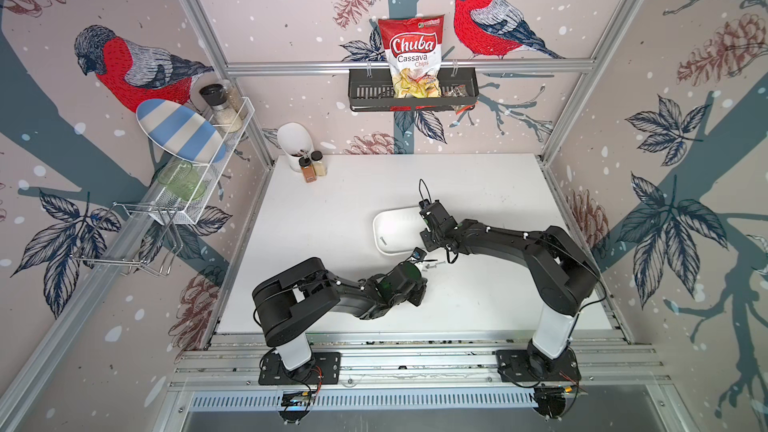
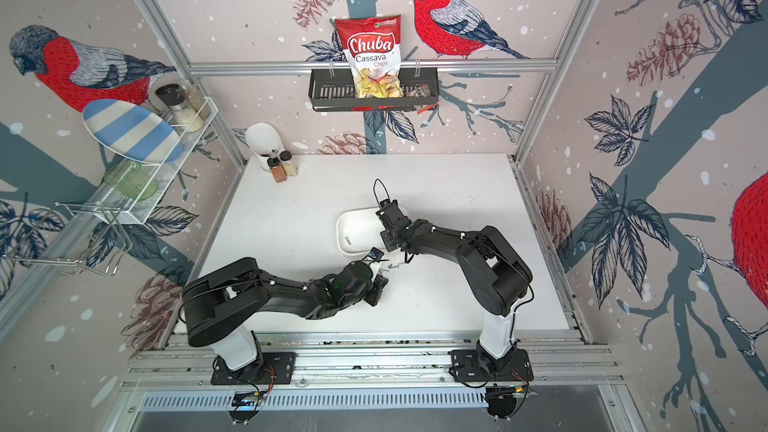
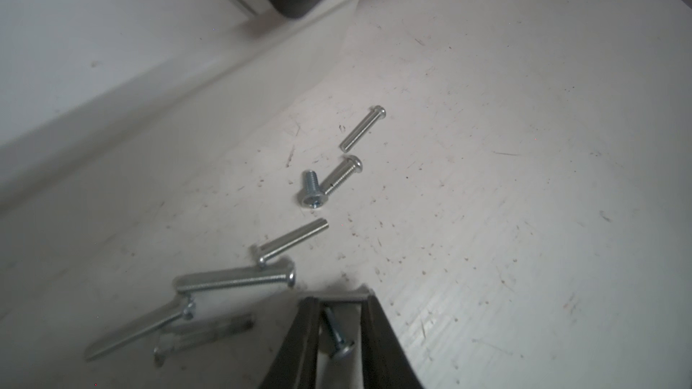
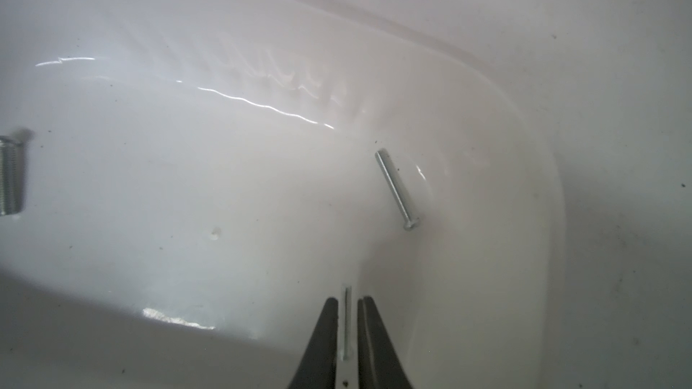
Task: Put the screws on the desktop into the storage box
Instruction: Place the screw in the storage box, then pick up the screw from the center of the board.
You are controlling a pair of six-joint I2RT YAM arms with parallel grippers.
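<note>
The white storage box (image 1: 377, 229) (image 2: 341, 229) lies mid-desktop (image 1: 324, 218). In the right wrist view my right gripper (image 4: 347, 299) hangs over the box's inside wall (image 4: 486, 114), open a little. A thin blurred screw (image 4: 347, 323) sits loose in the gap. Another screw (image 4: 398, 188) lies in the box, and one more (image 4: 9, 175) shows at the frame edge. Several screws (image 3: 290, 239) lie scattered on the desktop beside the box wall (image 3: 112, 69). My left gripper (image 3: 340, 297) is low over them and open. A short screw (image 3: 339, 334) lies aslant between its fingers.
Two spice jars (image 1: 312, 166) and a white utensil cup (image 1: 293, 139) stand at the back left corner. A black wall basket (image 1: 365, 91) holds a chip bag above the back edge. A wire rack (image 1: 208, 168) hangs on the left wall.
</note>
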